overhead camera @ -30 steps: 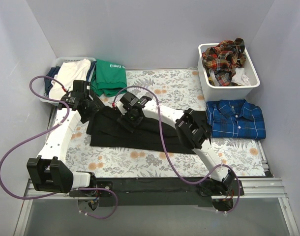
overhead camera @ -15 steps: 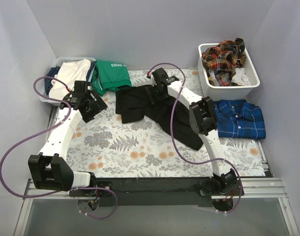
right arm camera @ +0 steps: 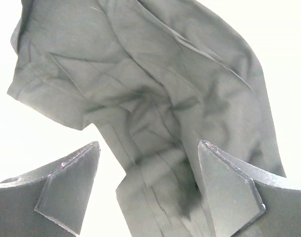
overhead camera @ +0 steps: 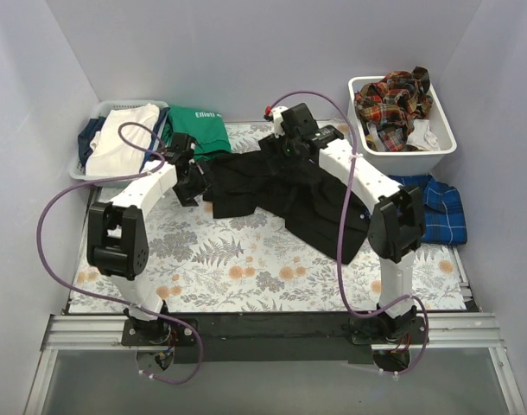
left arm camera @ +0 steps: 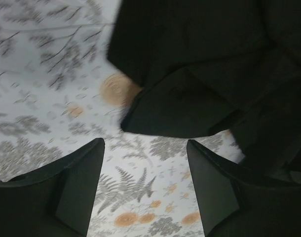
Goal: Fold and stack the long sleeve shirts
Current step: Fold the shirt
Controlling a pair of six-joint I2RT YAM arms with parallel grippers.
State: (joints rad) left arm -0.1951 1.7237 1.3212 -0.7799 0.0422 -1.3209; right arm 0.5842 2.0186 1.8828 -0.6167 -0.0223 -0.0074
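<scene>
Left gripper [left arm camera: 145, 146] jaws spread, empty, just beside the black shirt's [overhead camera: 246, 186] edge, right gripper [right arm camera: 148, 148] jaws wide above that shirt, gripping nothing, shirt rumpled on floral tablecloth [overhead camera: 238, 272], pale walls [overhead camera: 246, 52]

Floral-print table [overhead camera: 246, 270] here. Black shirt [overhead camera: 311, 206] is sprawled from center toward 3 o'clock, blue plaid shirt [overhead camera: 442, 212] sits at 3, white bin [overhead camera: 395, 161] at 1, laundry basket [overhead camera: 79, 172] at 10, green top [overhead camera: 197, 131] around 11.
</scene>
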